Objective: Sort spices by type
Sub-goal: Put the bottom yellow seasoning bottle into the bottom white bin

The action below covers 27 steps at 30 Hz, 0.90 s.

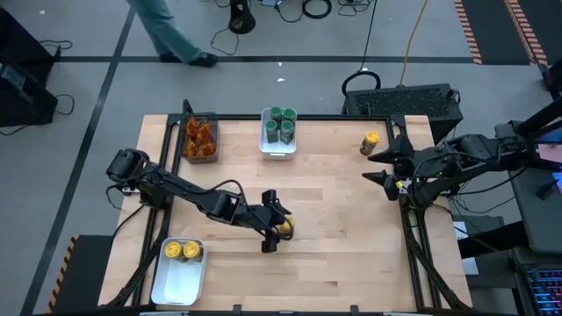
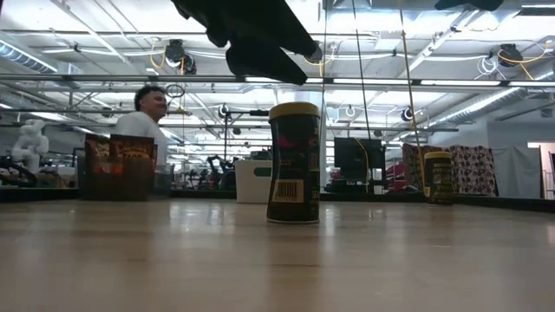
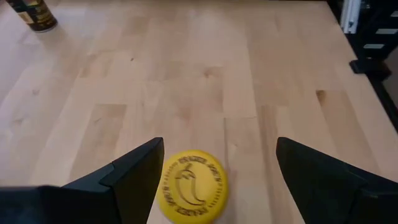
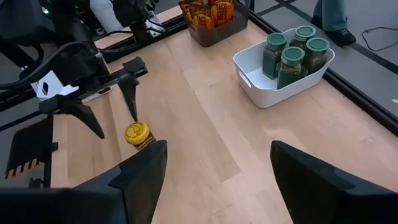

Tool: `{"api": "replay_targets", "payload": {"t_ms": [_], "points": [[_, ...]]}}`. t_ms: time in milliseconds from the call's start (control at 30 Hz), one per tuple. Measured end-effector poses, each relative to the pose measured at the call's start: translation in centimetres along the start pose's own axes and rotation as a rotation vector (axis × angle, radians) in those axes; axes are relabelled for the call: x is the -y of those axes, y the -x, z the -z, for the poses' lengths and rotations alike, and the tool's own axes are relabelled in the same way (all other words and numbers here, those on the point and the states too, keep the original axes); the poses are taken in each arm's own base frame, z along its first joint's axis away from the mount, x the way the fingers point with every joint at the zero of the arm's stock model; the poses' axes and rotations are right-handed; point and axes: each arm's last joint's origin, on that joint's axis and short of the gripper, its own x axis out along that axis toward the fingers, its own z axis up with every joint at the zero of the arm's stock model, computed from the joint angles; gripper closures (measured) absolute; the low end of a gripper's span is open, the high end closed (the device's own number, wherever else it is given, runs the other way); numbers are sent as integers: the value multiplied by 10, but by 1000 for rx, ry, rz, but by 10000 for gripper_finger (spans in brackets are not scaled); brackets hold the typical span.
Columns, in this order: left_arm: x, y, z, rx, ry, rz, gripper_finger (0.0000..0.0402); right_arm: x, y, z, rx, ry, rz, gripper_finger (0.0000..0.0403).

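- left gripper open, fingers still above yellow-lidded jar standing mid-table; no contact yet
- jar looks rigid, light, smooth; best pinched on its sides below the lid
- right gripper open, waiting at table's right edge

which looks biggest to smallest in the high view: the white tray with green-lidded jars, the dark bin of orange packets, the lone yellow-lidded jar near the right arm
1. White tray and dark bin: these look about alike, so I won't rank one over the other.
2. Lone yellow-lidded jar: clearly the smallest of the three.
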Motion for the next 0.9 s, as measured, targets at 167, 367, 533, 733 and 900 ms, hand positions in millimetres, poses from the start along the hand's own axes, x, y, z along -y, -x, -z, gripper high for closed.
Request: {"api": "replay_targets", "payload": {"t_ms": [167,367,533,733,900], "points": [[10,3,2,-1,-17,24,87,-1,0,0,-15,8,-26,135],[12,3,2,4,-27,6,87,-3,-4,0,-30,-6,-29,135],[4,1,1,13,-43,-49,87,-8,-10,-2,-27,-10,-26,135],[0,0,0,13,-92,-63,87,-11,-16,-2,-45,4,-15,135],[-7,-1,-2,9,-170,-80,87,-12,-17,-1,-49,32,-13,135]]}}
